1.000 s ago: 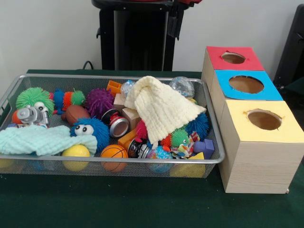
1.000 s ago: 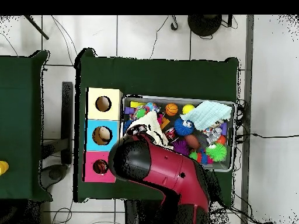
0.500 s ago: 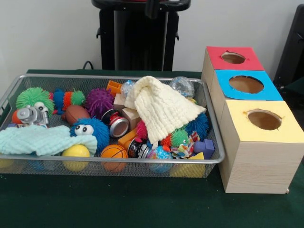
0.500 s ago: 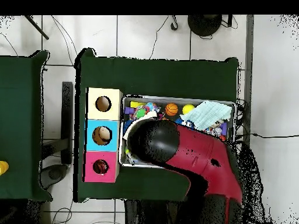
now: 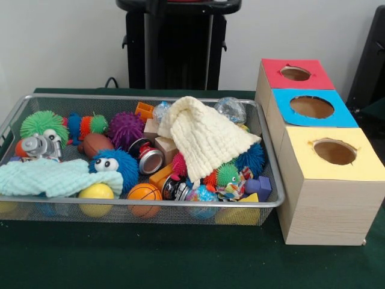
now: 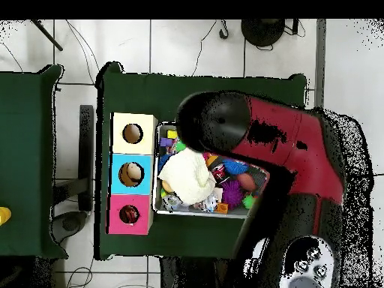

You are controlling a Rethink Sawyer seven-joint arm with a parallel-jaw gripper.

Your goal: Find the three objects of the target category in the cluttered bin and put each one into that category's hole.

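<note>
Step in hand: we judge this to be the search; nothing is lifted out, and the wire-mesh metal bin (image 5: 150,97) is full of jumbled toys.

Pincer: we cannot see it. The front view cuts off above the bin, and in the overhead view the red and black arm (image 6: 289,142) covers it with its round black head (image 6: 214,120). Whether it is open, closed or gripping anything, we cannot tell.

Where it likely hangs: under that head, over the bin's side away from the robot's base.

Target things: the category is not given, so we cannot name the three. Candidates lie all through the bin: the orange basketball toy (image 5: 144,192), the plain yellow ball (image 5: 96,191), the purple spiky rubber ball (image 5: 125,127).

Covering clutter: the cream knitted cloth (image 5: 204,135) is heaped just base-ward of the hidden pincer; the mint-green cloth (image 5: 54,177) is draped further along, under the arm.

Holes: the yellow-topped wooden box (image 5: 301,165), blue-topped wooden box (image 5: 343,117) and red-topped wooden box (image 5: 319,75) stand in a row beside the bin, to the pincer's left.

Next move: we think it calls for a descent into the toys, probably shifting a cloth aside to expose what lies beneath.
</note>
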